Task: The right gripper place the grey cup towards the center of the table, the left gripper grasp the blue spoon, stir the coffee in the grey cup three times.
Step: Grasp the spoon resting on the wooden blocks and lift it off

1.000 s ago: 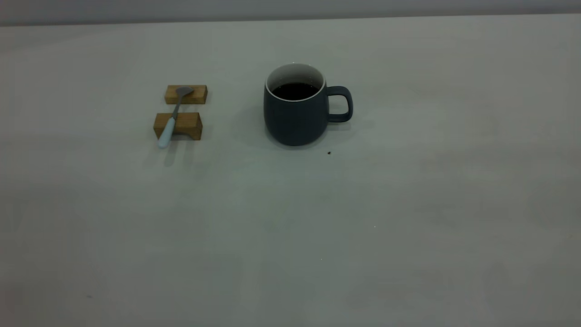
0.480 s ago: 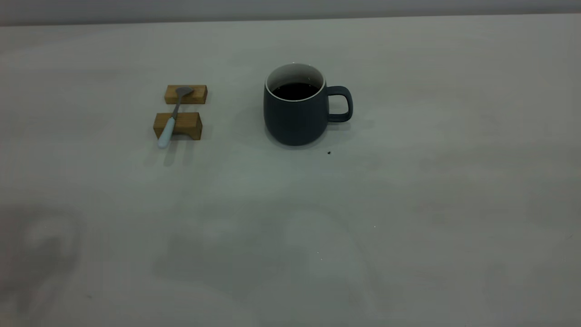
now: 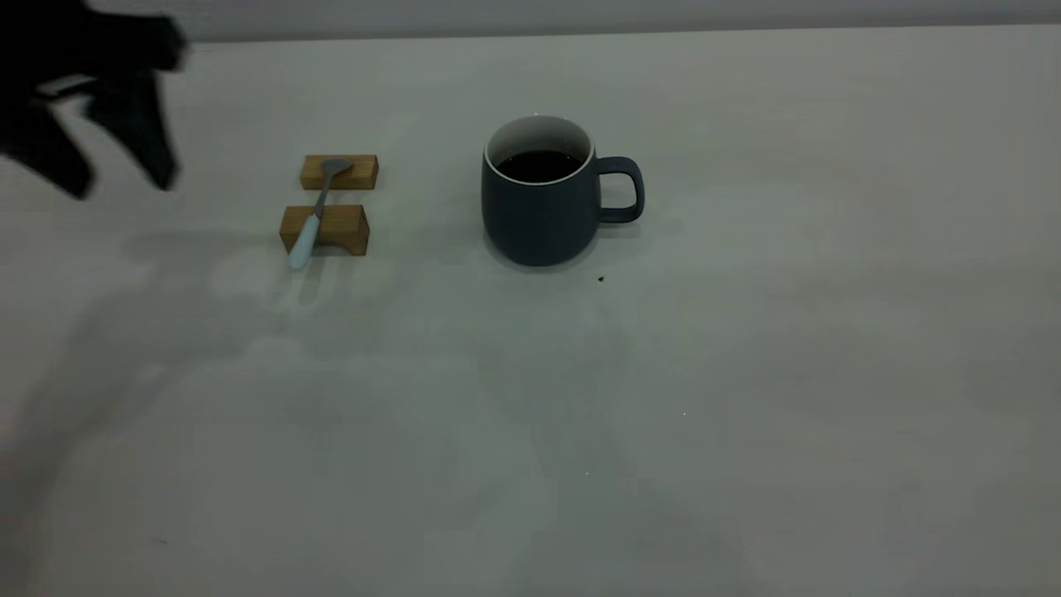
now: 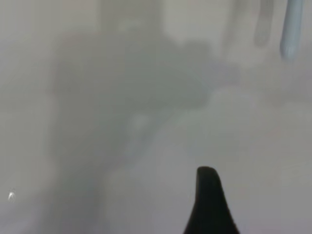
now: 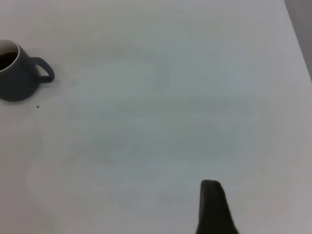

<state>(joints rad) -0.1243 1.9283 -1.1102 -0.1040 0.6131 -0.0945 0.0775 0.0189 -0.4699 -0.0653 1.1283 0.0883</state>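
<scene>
The grey cup (image 3: 539,211) stands upright near the table's (image 3: 746,373) middle, handle to the right, with dark coffee (image 3: 539,166) in it. The blue spoon (image 3: 313,217) lies across two wooden blocks left of the cup, its pale handle end toward the front. My left gripper (image 3: 123,189) hovers open and empty at the far left, well left of the spoon; the left wrist view shows one fingertip (image 4: 207,195) and the spoon's handle end (image 4: 292,29). The right wrist view shows the cup (image 5: 17,80) far off and one fingertip (image 5: 212,204) of my right gripper over bare table, nothing beside it.
Two tan wooden blocks, one farther back (image 3: 356,172) and one nearer (image 3: 340,228), carry the spoon. A tiny dark speck (image 3: 600,279) lies just in front of the cup. The table's right edge (image 5: 297,39) shows in the right wrist view.
My left gripper has come into the exterior view at the upper left, and its shadow has swept across the table toward the spoon. Cup, spoon and blocks have not moved.
</scene>
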